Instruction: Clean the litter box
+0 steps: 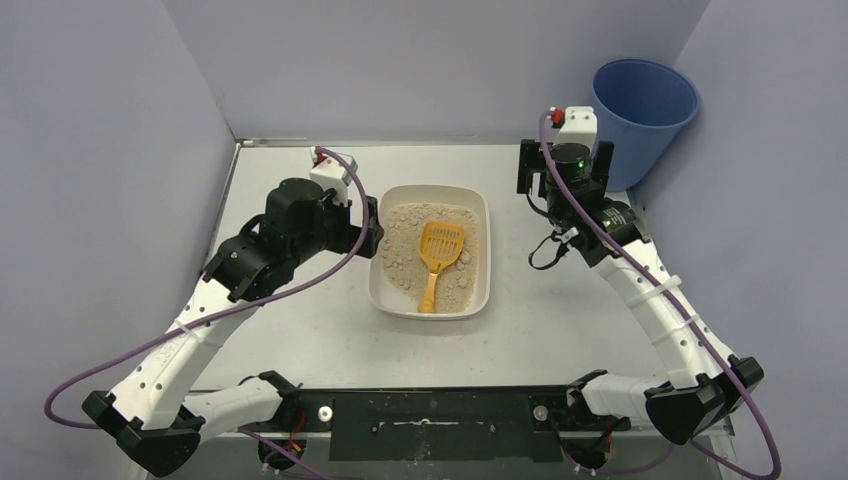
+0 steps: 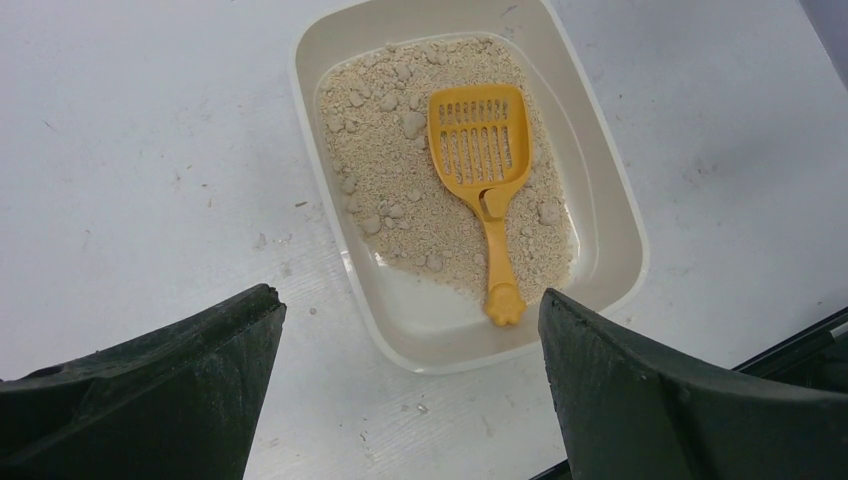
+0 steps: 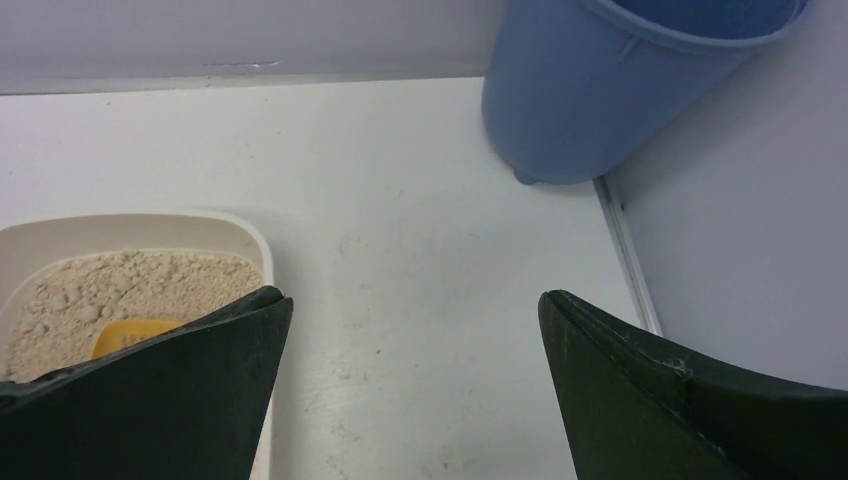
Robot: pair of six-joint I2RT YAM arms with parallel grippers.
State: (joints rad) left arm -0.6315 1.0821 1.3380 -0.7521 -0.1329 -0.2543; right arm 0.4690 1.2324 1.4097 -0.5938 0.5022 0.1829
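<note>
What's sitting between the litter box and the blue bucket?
Only bare table: the right wrist view shows nothing on it from litter box to bucket. From the top view, the right gripper hangs above that stretch.

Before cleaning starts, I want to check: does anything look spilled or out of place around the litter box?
Only slightly. A few stray grains lie on the table beside the litter box. Its litter is clumpy, leaving bare floor by the handle of the orange scoop. Nothing looks damaged.

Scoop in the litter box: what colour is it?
The scoop is orange; the left wrist view shows it best.
</note>
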